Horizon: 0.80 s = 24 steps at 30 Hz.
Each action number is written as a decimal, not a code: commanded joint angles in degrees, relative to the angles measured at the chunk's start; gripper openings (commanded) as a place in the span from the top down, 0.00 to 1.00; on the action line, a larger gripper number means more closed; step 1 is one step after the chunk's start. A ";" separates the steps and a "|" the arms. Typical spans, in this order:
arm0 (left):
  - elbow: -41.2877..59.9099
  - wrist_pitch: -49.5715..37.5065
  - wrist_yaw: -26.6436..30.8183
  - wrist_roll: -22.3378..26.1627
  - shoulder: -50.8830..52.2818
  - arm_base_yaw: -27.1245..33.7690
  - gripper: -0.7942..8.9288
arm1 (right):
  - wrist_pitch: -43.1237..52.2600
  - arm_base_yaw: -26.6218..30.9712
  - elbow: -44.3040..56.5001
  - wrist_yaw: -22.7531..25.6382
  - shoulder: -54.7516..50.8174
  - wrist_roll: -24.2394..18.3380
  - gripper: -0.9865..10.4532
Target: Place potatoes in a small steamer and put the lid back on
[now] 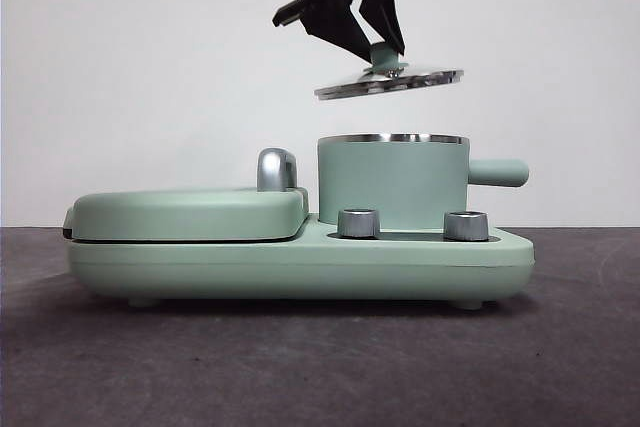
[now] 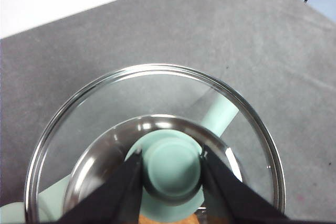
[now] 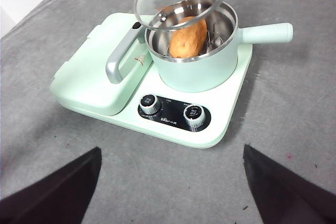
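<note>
Front view: glass lid (image 1: 390, 83) is being held tilted by its knob (image 1: 384, 55) in the left gripper (image 1: 374, 51) above the steamer (image 1: 392, 182), risking a rim catch; right gripper (image 3: 168, 182) is being kept wide open.

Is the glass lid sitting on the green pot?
No, the left gripper holds the lid by its knob, tilted in the air above the pot.
</note>
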State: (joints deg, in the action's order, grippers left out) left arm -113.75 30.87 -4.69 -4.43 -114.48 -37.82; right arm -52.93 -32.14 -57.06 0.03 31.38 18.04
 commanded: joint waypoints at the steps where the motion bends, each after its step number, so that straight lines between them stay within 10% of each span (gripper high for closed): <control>1: -4.35 0.92 -0.24 1.20 -2.82 -0.44 0.90 | 0.44 -0.35 -0.35 0.07 0.37 -0.50 0.54; 24: -4.92 3.85 -0.20 4.46 -6.34 -1.68 0.90 | 0.44 -0.35 -0.35 0.26 0.37 -0.42 0.54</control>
State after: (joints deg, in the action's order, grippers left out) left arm -116.20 36.03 -4.91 -0.97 -119.55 -39.03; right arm -52.93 -32.16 -57.06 0.08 31.38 18.02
